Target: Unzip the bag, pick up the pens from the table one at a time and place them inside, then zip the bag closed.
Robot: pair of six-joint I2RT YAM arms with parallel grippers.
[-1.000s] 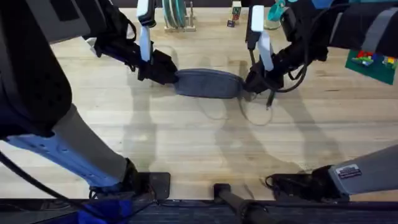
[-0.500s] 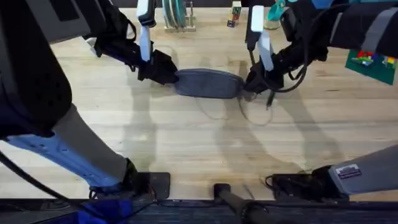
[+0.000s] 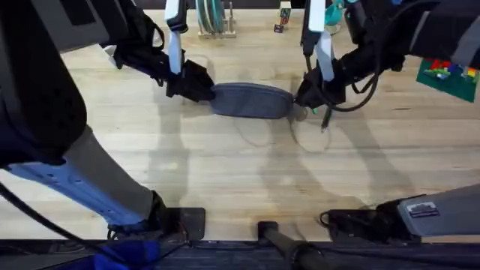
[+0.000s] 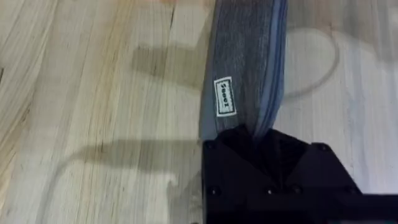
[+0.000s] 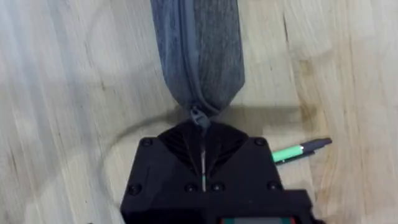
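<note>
light plank-grained wood is seen throughout; a green mat is laid at the right edge.

A robotics lab: two arms bolted to a plank-wood surface, toy bricks on a green plate beyond the right hand.

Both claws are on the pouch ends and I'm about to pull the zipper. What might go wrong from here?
The left claw pinches only the bag end's fabric, so it may slip under tension. The right claw holds the small zipper pull, which could pop free. The green pen lies on the table beside that claw and might get knocked.
</note>
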